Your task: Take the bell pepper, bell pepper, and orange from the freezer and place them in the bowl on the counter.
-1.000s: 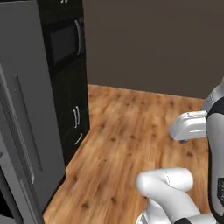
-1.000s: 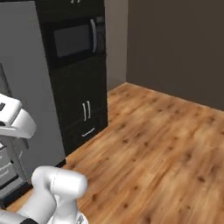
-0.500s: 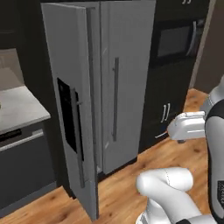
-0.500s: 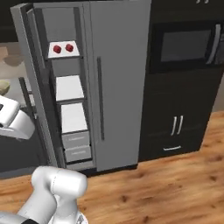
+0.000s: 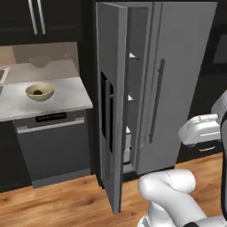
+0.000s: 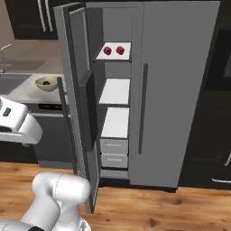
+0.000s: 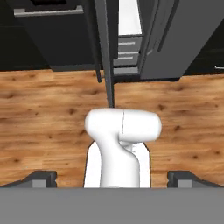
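Note:
The freezer [image 6: 115,97] stands with its thick grey door [image 5: 111,111] swung open. Two red bell peppers [image 6: 107,50] [image 6: 120,50] sit side by side on its top white shelf. Left of it, on the marbled counter [image 5: 66,99], rests the pale-yellow bowl [image 5: 40,91] [image 6: 47,83]. A small dark brownish ball [image 5: 37,92] lies inside it, seemingly the orange. My gripper [image 7: 113,180] is open and holds nothing. It points down at the wood floor in front of the freezer, with its fingertips [image 7: 41,178] far apart.
A duller grey-tan reflection of the bowl [image 5: 40,62] shows in the backsplash at the back of the counter. A sink [image 6: 11,81] with a faucet lies further left, and a dishwasher front [image 5: 53,146] sits under the counter. The freezer's lower drawers [image 6: 113,153] are closed. Wood floor [image 5: 53,208] lies open before me.
The whole picture has swung from the dark oven wall to the open freezer and counter, so the base has moved. The gripper stays open.

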